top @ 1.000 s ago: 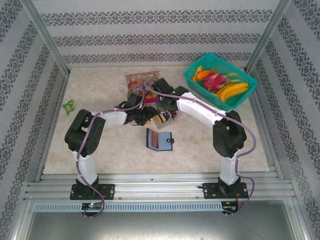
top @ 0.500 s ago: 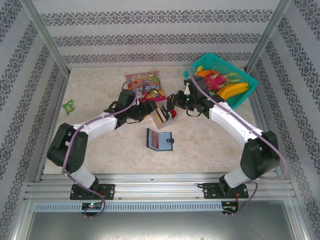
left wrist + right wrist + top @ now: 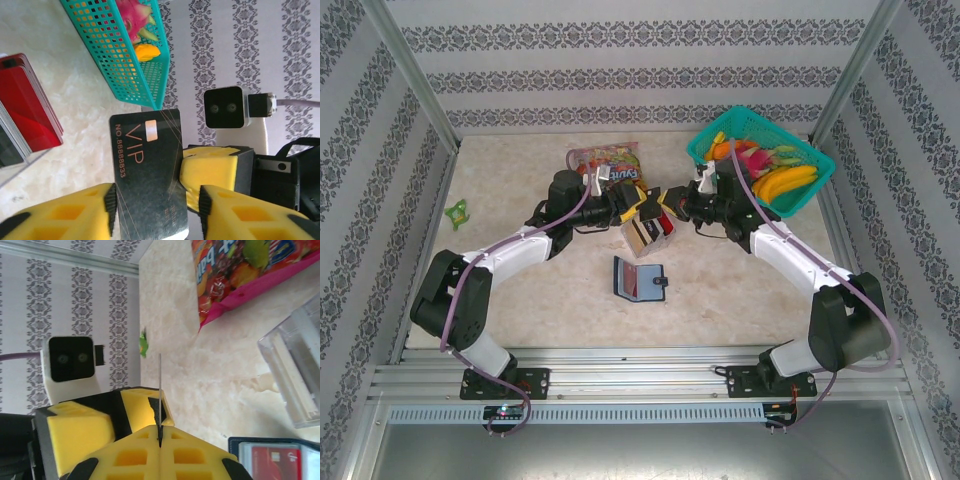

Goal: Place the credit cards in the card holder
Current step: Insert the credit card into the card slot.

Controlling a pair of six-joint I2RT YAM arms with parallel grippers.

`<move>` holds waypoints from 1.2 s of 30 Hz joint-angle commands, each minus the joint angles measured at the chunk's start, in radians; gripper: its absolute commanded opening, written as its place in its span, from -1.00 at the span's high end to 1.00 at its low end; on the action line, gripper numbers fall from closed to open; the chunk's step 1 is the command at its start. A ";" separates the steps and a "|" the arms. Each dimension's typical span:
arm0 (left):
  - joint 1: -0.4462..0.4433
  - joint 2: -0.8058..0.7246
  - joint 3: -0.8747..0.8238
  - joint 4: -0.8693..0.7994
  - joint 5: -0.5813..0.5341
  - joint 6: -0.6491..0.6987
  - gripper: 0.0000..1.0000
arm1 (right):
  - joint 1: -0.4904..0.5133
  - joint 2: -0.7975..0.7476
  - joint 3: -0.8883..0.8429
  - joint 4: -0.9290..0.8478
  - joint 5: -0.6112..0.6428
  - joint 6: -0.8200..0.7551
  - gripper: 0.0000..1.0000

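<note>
Right claw pinched shut on thin black plastic VIP credit card; left claw bracketing same card, jaws apart, grip impossible to tell; close squarely on card edges before right lets go; both outstretched, meeting tip to tip above marbled desk; open navy leather-like card holder below claws, toward bases.

Black card glossy plastic; basket plastic mesh; tabletop matt, marbled.

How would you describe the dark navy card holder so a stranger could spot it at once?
On the pale marble-look table, find the small open box of cards near the middle. Nearer the arm bases lies the dark navy leather-like bifold card holder, opened flat. Unlike its neighbours, it is flat and dark, showing a red card and a side clasp tab.
</note>
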 commanded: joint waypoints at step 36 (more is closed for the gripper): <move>-0.301 -0.153 -0.153 -0.589 -0.466 0.266 1.00 | 0.199 -0.117 -0.283 -0.228 0.348 -0.197 0.98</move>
